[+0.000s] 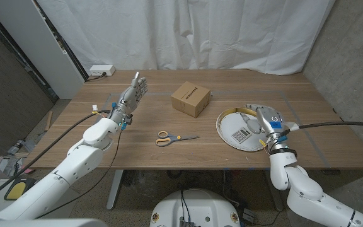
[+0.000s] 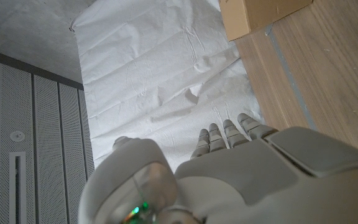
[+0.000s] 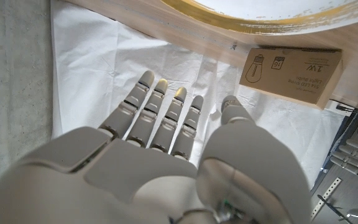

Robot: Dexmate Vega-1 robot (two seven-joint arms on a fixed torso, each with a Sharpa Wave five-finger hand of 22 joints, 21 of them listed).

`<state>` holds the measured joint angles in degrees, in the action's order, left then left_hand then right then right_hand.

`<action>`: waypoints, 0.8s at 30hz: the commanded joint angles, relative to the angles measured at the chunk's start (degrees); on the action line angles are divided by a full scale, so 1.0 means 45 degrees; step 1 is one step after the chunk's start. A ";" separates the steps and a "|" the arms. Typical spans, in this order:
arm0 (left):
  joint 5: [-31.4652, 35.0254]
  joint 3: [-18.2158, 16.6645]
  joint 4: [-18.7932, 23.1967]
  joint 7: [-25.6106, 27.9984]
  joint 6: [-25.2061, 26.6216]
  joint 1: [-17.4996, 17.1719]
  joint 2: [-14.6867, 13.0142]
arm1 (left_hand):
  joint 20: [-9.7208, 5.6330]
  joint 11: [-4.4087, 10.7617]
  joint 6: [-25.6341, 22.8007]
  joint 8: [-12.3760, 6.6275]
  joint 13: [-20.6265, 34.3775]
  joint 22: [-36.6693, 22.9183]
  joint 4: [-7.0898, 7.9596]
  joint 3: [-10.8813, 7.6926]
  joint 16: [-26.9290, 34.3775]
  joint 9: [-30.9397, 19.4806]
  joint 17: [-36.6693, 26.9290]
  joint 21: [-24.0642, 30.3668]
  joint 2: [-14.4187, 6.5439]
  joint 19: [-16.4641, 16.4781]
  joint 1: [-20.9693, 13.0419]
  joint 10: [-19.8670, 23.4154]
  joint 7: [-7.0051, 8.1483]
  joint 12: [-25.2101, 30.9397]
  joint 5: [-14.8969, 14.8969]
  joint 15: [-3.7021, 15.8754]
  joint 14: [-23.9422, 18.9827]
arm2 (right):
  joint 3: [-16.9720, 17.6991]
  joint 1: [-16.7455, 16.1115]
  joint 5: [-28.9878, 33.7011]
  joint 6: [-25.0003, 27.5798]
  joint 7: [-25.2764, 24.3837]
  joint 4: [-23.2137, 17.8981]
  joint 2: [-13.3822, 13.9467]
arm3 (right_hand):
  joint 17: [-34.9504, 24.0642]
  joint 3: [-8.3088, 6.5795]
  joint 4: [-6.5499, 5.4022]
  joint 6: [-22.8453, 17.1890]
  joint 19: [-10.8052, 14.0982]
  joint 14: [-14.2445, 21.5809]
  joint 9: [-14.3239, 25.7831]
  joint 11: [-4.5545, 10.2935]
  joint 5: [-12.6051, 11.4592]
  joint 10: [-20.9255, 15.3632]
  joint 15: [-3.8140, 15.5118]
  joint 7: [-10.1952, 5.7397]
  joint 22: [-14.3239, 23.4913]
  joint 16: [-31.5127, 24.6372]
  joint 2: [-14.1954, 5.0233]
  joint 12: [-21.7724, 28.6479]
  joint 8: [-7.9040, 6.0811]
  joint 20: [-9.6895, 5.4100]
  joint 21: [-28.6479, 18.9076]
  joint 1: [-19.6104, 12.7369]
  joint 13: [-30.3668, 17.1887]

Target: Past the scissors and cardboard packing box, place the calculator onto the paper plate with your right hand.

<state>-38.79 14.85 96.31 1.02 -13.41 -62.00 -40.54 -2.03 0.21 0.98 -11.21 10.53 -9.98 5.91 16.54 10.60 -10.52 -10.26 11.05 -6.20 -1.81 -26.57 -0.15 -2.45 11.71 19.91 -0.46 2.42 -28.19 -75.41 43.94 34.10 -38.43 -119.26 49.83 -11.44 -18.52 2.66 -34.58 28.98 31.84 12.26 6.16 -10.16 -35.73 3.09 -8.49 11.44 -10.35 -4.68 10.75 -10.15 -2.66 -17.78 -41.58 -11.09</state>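
Cardboard packing box (image 1: 191, 99) sat mid-table from the head camera, scissors (image 1: 176, 138) nearer us in front of it, and the paper plate (image 1: 227, 120) off to the right. The calculator (image 1: 241, 135) already lay on the plate, with our right hand (image 1: 270, 122) just beside it above the plate's right rim. We couldn't tell from there whether the fingers touched it. Our left hand (image 1: 133, 93) stood raised, fingers straight, holding nothing.

Left wrist cam showed those fingers (image 2: 225, 138) stretched out, with the box corner ahead.

Right wrist cam had our fingers (image 3: 160, 112) spread flat and empty, with the plate's gold rim ahead.

Honestly our worry was pulling back: a finger catching the rim could flip the light plate and dump the calculator.
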 commanded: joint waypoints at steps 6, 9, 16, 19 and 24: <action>-0.0079 -0.0140 0.0187 -0.0071 0.0057 -0.0204 -0.0169 | -0.0109 0.0045 -0.0065 -0.0004 0.0046 -0.0048 0.0017 0.0096 0.0016 -0.0034 -0.0030 0.0053 -0.0060 -0.0118 -0.0088 0.0033 -0.0086 -0.0045 -0.0041 -0.0022 0.0069 | 0.1074 -0.0152 -0.3207 -0.0968 0.1564 -0.1272 -0.0207 | -0.0014 -0.0079 -0.0019 0.0289 -0.0211 -0.0326 0.0023 -0.0163 -0.0057 0.0178 0.0689 0.0260 0.0018 0.0068 -0.0026 0.0044 -0.0030 -0.0421 0.0122 0.0195 -0.0029; -0.0102 -0.0192 0.0242 -0.0053 0.0067 -0.0267 -0.0214 | -0.0109 0.0050 -0.0060 -0.0002 0.0046 -0.0048 0.0018 0.0099 0.0017 -0.0034 -0.0030 0.0053 -0.0063 -0.0118 -0.0091 0.0043 -0.0086 -0.0041 -0.0042 -0.0022 0.0067 | 0.1312 -0.0237 -0.3659 -0.1435 0.1353 -0.1282 -0.0392 | -0.0009 -0.0078 -0.0015 0.0325 -0.0217 -0.0373 0.0019 -0.0180 -0.0056 0.0194 0.0683 0.0324 0.0013 0.0064 -0.0027 0.0058 -0.0040 -0.0431 0.0132 0.0211 -0.0028; -0.0135 -0.0269 0.0319 -0.0070 0.0077 -0.0373 -0.0300 | -0.0108 0.0031 -0.0068 -0.0005 0.0046 -0.0048 0.0019 0.0106 0.0016 -0.0034 -0.0030 0.0050 -0.0067 -0.0130 -0.0098 0.0028 -0.0089 -0.0047 -0.0044 -0.0022 0.0069 | 0.1840 -0.0423 -0.4739 -0.2751 0.0889 -0.1128 -0.0842 | 0.0013 -0.0084 0.0009 0.0485 -0.0282 -0.0521 0.0004 -0.0352 -0.0054 0.0275 0.0596 0.0567 -0.0004 0.0050 -0.0030 0.0089 -0.0056 -0.0421 0.0187 0.0251 -0.0025; -0.0167 -0.0286 0.0306 -0.0118 0.0046 -0.0401 -0.0303 | -0.0106 0.0025 -0.0069 -0.0005 0.0046 -0.0048 0.0020 0.0109 0.0016 -0.0034 -0.0030 0.0050 -0.0068 -0.0130 -0.0101 0.0021 -0.0088 -0.0050 -0.0045 -0.0027 0.0070 | 0.2078 -0.0463 -0.5290 -0.3378 0.0879 -0.1019 -0.0982 | 0.0022 -0.0089 0.0020 0.0533 -0.0286 -0.0556 -0.0002 -0.0455 -0.0054 0.0287 0.0586 0.0649 -0.0012 0.0031 -0.0037 0.0111 -0.0073 -0.0417 0.0203 0.0268 -0.0023; -0.0198 -0.0323 0.0316 -0.0179 0.0031 -0.0454 -0.0352 | -0.0098 0.0040 -0.0058 0.0000 0.0046 -0.0048 0.0022 0.0116 0.0015 -0.0034 -0.0030 0.0049 -0.0071 -0.0136 -0.0106 0.0035 -0.0070 -0.0044 -0.0047 -0.0015 0.0075 | 0.2586 -0.0513 -0.6621 -0.4480 0.1363 -0.0876 -0.1126 | 0.0042 -0.0102 0.0053 0.0817 -0.0282 -0.0685 -0.0019 -0.0576 -0.0051 0.0534 0.0532 0.0795 -0.0028 0.0018 -0.0047 0.0077 -0.0044 -0.0438 0.0235 0.0300 -0.0019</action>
<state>-39.35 13.79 97.52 0.63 -13.17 -63.51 -41.69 -2.03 0.21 0.98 -11.21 10.53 -9.98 5.91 16.54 10.60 -10.52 -10.26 11.05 -6.20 -1.81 -26.57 -0.15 -2.45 11.71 19.69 -0.46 2.42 -20.42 -77.03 23.65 23.02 -33.41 -124.09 46.59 -11.18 -18.68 2.84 -31.23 27.76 29.29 12.24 3.99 -10.16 -34.00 2.97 -5.27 11.18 -10.35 -4.92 10.96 -10.15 -2.66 -16.94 -40.77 -11.08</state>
